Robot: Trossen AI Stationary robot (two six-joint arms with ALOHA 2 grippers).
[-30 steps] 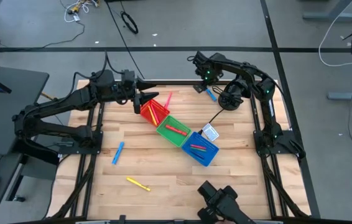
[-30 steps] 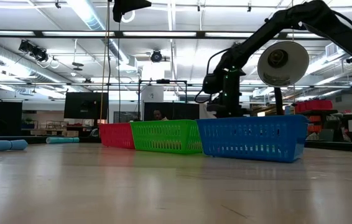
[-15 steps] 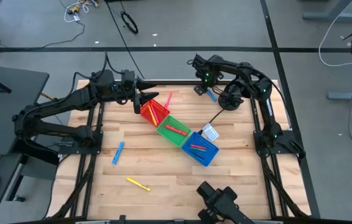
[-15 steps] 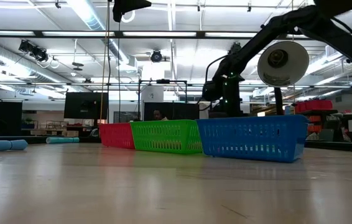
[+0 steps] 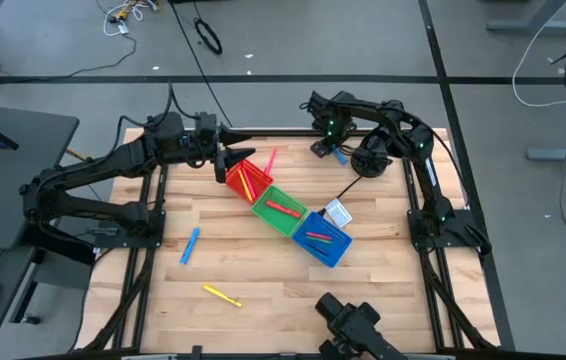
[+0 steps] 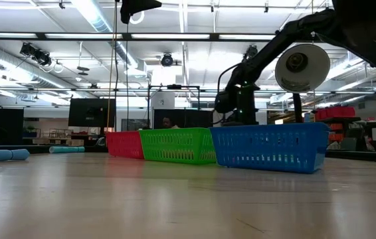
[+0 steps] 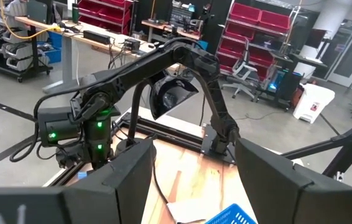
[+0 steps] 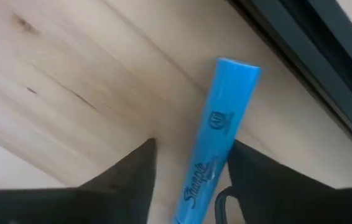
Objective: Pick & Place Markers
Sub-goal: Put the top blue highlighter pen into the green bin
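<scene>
A blue marker [image 8: 218, 134] lies flat on the wood near the table's far edge [image 5: 339, 153]. My right gripper [image 8: 193, 144] is open and low over it [image 5: 321, 143], one finger on each side; whether they touch it, I cannot tell. My left gripper [image 5: 231, 160] hangs open above the red bin [image 5: 246, 178], holding nothing [image 7: 191, 149]. Red and yellow markers lie in the red bin. One red marker is in the green bin [image 5: 279, 208], and a few are in the blue bin [image 5: 323, 238].
Loose markers on the table: a blue one [image 5: 190, 245] left of the bins, a yellow one [image 5: 222, 296] toward the near edge, a pink one [image 5: 271, 158] by the red bin. A white card [image 5: 337, 212] sits by the blue bin. A dark frame rail runs behind the marker.
My right gripper has come down a little and shifted slightly toward the table's left, closing in on the blue marker by the far edge. The left arm has kept still.
</scene>
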